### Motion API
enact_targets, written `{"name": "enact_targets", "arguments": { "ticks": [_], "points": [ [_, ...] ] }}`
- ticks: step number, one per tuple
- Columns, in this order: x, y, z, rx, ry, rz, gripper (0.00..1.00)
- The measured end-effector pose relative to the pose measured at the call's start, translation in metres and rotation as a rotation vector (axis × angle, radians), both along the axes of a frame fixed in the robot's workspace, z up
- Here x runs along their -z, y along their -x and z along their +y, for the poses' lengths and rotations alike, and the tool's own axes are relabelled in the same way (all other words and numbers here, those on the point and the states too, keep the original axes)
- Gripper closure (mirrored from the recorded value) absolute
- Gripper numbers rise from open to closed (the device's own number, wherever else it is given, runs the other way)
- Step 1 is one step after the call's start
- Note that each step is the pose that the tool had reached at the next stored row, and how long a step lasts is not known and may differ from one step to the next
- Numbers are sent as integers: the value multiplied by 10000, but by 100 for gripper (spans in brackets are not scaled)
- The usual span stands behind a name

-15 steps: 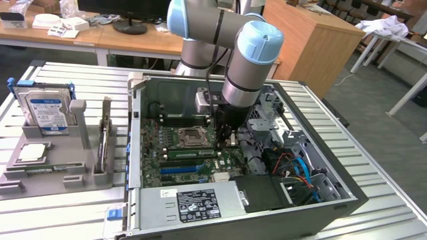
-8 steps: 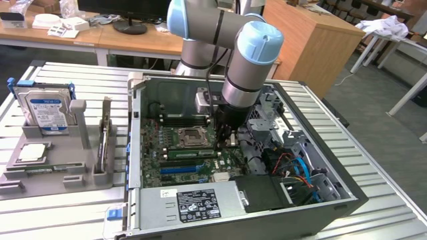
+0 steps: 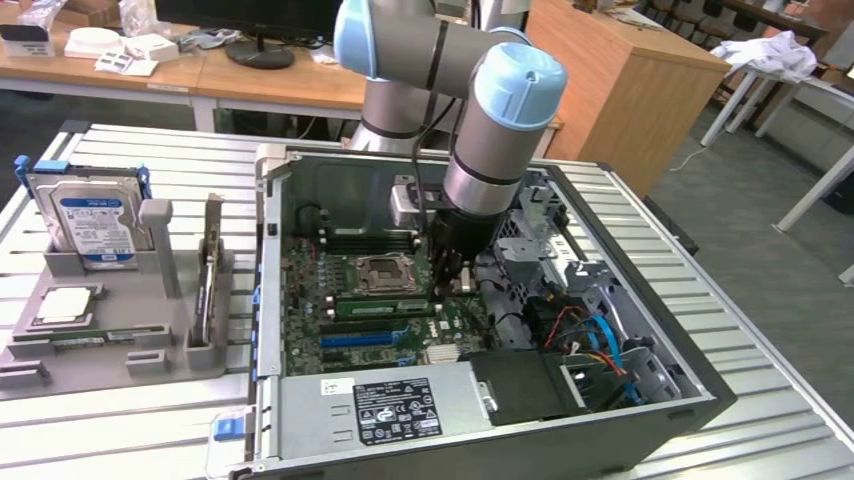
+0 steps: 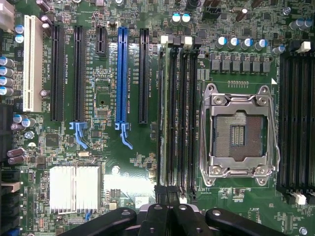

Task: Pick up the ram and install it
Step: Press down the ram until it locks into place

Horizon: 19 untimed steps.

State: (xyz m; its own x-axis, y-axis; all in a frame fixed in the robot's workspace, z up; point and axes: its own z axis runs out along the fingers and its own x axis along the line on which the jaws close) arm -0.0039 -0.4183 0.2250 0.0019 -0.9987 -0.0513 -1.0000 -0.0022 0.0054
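We are pressing the gripper (image 4: 167,216), fingers together, down onto the ram (image 4: 162,113) sitting edge-up in the black memory slots (image 4: 184,118) beside the CPU socket (image 4: 239,135), likely seating it into the motherboard (image 4: 103,98).

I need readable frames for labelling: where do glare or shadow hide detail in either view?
Wrist view: the silver heatsink and the board patch beside it are washed out by glare, while the CPU socket and memory slots read crisply. Exterior view: the arm shades the motherboard inside the computer case, and the case's lower corner by the cables is dark.
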Motion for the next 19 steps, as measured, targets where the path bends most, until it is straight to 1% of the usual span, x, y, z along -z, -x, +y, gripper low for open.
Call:
{"name": "enact_targets", "arguments": {
  "ticks": [19],
  "points": [
    [14,0,-4,0,-2,-4,89]
  ]
}}
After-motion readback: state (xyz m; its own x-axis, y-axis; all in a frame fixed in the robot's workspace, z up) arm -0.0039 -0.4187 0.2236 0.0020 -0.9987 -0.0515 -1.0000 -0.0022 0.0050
